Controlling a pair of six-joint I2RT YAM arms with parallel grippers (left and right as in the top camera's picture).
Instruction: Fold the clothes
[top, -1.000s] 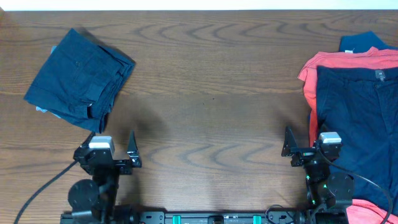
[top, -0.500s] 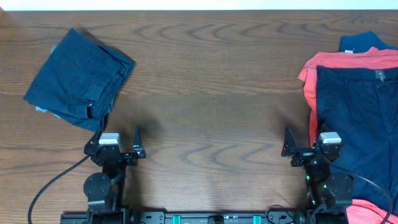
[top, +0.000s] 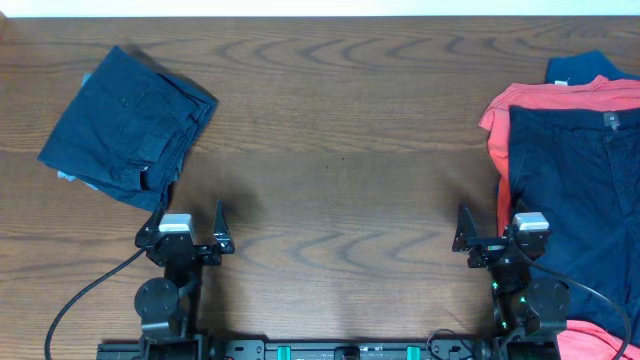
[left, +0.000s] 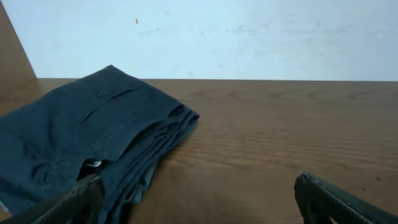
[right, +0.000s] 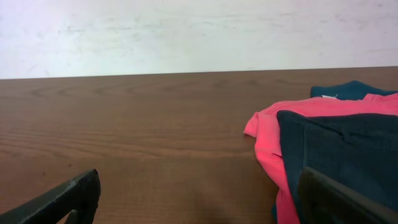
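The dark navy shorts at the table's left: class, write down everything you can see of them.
The dark navy shorts look like woven cotton, folded into a compact, layered bundle lying flat and askew on the wooden table near its far left corner. A slit pocket with a button faces up. Stacked fold edges show along the right side, with a small pale label tucked among them. A pale blue scrap peeks out beneath. Nothing grips them.

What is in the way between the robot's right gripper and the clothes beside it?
Nothing that I can see. The open right gripper sits right at the edge of the navy shorts, and nothing covers them.
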